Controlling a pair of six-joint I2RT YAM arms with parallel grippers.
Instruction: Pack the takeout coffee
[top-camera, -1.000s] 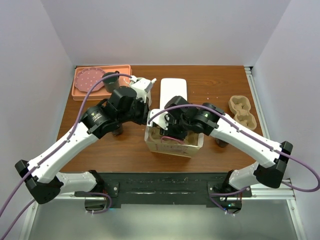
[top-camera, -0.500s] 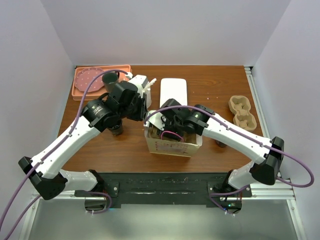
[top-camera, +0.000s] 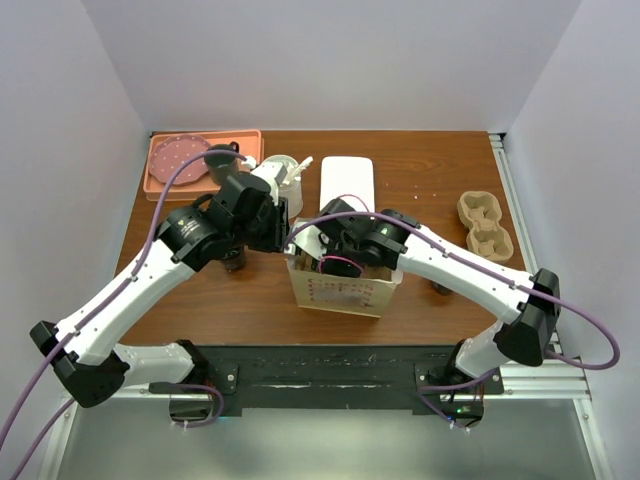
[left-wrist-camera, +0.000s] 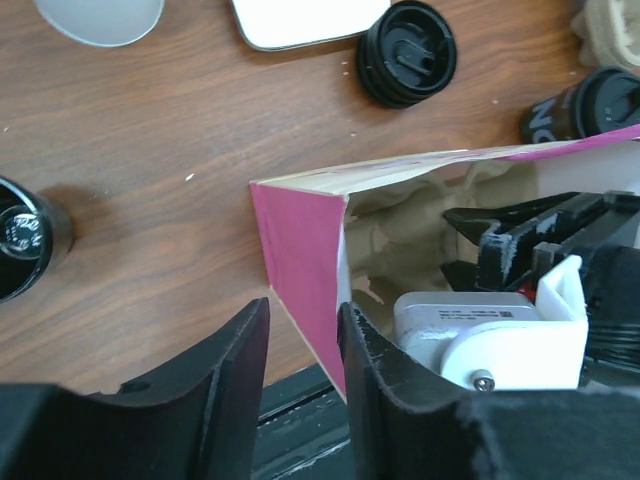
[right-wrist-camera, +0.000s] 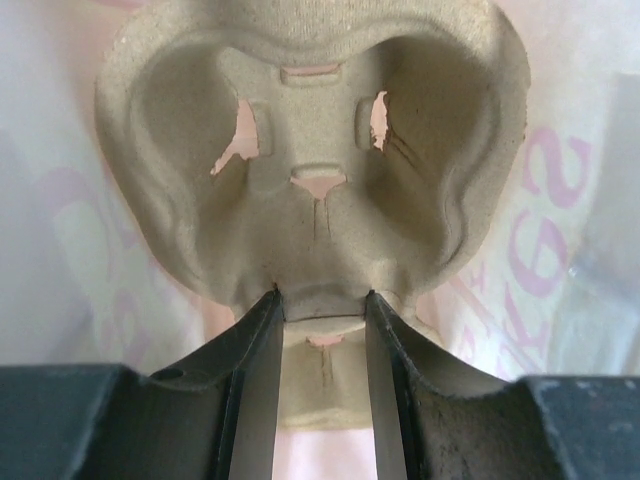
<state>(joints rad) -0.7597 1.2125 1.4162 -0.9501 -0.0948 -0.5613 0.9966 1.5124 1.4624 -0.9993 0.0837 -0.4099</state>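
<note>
A paper bag (top-camera: 345, 290) with pink print stands at the table's near middle. My right gripper (right-wrist-camera: 320, 300) is inside it, shut on the middle rib of a pulp cup carrier (right-wrist-camera: 320, 150). In the top view only its wrist (top-camera: 345, 250) shows above the bag. My left gripper (left-wrist-camera: 303, 335) straddles the bag's left wall (left-wrist-camera: 305, 250). Its inner finger touches the rim and a gap shows beside the outer finger. It sits at the bag's left rim (top-camera: 288, 238) in the top view. A lidded black coffee cup (left-wrist-camera: 407, 52) stands behind the bag.
An open dark cup (top-camera: 235, 262) stands left of the bag and another cup (top-camera: 443, 287) right of it. A second pulp carrier (top-camera: 487, 225) lies at the right. A white flat piece (top-camera: 346, 183), a clear cup (top-camera: 283, 170) and an orange tray (top-camera: 250, 140) with a cup (top-camera: 222, 157) are behind.
My left gripper has swung nearer and down to the bag's left rim. My right gripper has shifted left and deeper into the bag. The bag has moved slightly left.
</note>
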